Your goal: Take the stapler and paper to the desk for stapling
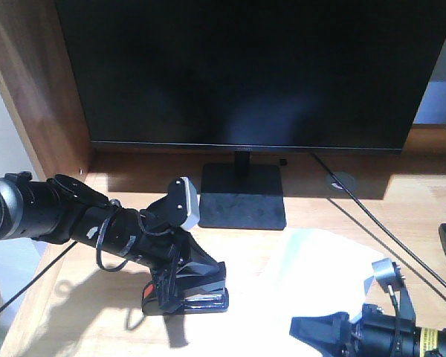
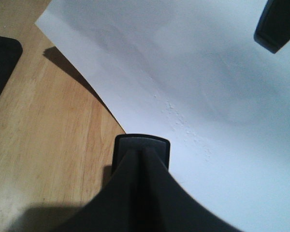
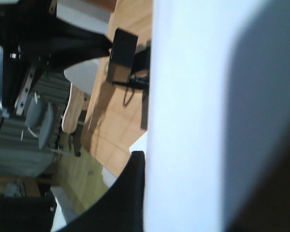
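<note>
Nearest, my right gripper (image 1: 312,329), closed, pinches the paper (image 1: 320,256) by its near edge above the desk (image 1: 82,297); my left gripper (image 1: 182,286), clamped on the stapler (image 1: 201,297) just left of it, may crumple the bowed, unsupported sheet when closing in.

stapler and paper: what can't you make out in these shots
1. Stapler, front view: the left gripper holding it covers most of it, and its mouth is hidden.
2. Paper, front view: the near edge is hidden by the right gripper and cut off by the frame.
3. Right wrist view: blurred paper fills its right half, so I cannot tell if the right gripper is shut on it.
</note>
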Controlling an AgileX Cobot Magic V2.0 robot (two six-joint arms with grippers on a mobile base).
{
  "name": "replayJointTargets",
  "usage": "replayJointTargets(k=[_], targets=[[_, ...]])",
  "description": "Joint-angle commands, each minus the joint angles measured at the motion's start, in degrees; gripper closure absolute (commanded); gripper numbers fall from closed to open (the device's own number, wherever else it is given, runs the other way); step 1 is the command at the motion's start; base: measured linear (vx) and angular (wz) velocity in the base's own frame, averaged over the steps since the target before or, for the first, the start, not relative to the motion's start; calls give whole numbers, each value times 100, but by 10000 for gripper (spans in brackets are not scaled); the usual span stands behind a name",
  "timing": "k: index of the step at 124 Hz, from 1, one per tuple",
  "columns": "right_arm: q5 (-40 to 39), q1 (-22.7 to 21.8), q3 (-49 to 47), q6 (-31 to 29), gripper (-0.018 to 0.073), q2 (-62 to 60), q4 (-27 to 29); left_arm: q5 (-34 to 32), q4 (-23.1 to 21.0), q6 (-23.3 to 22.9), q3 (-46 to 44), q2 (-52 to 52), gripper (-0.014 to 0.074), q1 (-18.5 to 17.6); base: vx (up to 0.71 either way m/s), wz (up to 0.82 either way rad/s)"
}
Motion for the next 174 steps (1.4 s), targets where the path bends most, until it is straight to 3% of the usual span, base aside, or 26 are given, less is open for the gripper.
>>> replayJointTargets(k=[1,51,92,139,153,174], targets=[[-1133,-45,-51,-330,562,-120,-345,134,-282,7,-114,-296,603,-19,0,0],[-1133,-45,-51,-593,562,-659,-1094,134,-282,7,-114,-296,603,-19,0,0],[-740,-45,-66,293,562,-813,-649,134,-282,7,-114,-296,603,-19,0,0],[-656,-45,-1001,850,562,-107,-797,134,-282,12,-114,-296,603,-19,0,0],[-696,-45,-1300,1183,562,111,-1011,134,-282,12,-114,-296,603,-19,0,0],[-762,-45,-1819,1792,562,430,-1777,134,-282,12,-114,-296,603,-19,0,0]])
